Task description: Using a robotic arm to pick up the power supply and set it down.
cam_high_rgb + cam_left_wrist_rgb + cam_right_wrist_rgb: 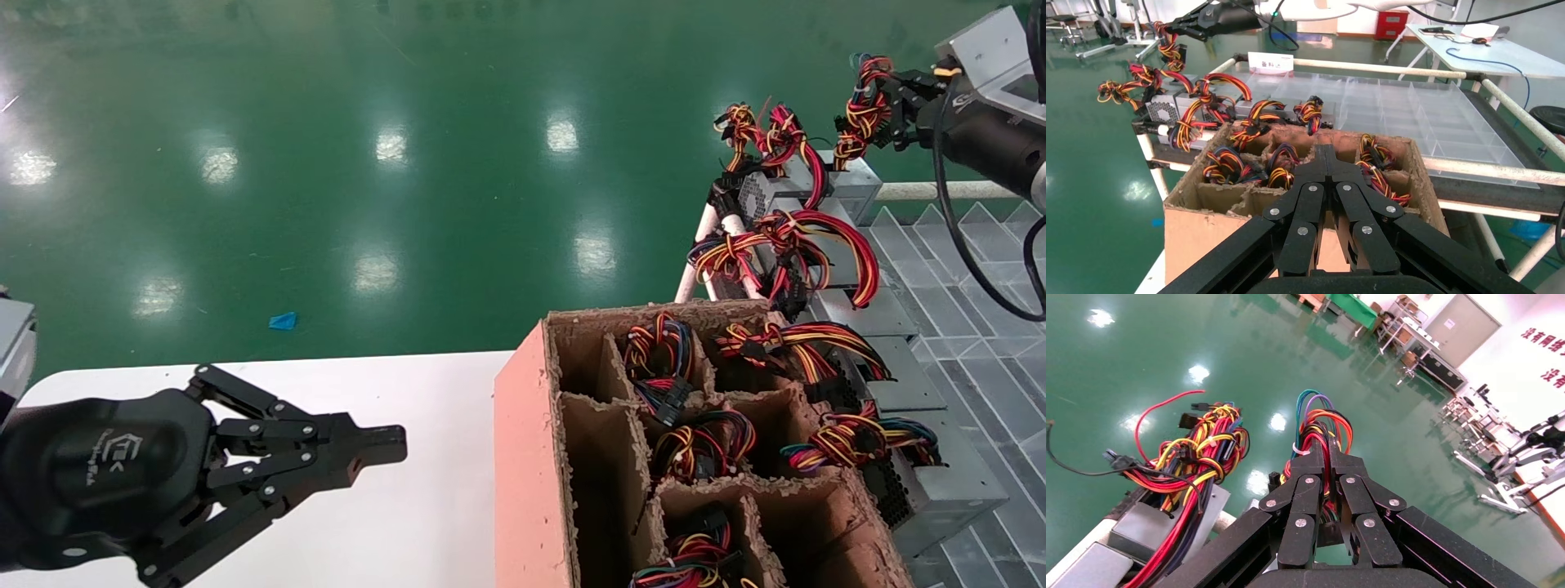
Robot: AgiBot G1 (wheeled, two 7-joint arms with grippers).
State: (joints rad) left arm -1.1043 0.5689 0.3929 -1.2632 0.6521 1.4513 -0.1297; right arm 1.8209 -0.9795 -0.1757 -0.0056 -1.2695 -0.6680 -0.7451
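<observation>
Seemingly right pincer (1329,468) around wires (1321,425)

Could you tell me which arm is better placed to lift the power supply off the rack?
Right. The right gripper is shut on the wire bundle of the far power supply; the left gripper hovers shut over the white table.

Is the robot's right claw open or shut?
Shut: the right gripper is pinching the wire bundle of a power supply.
</observation>
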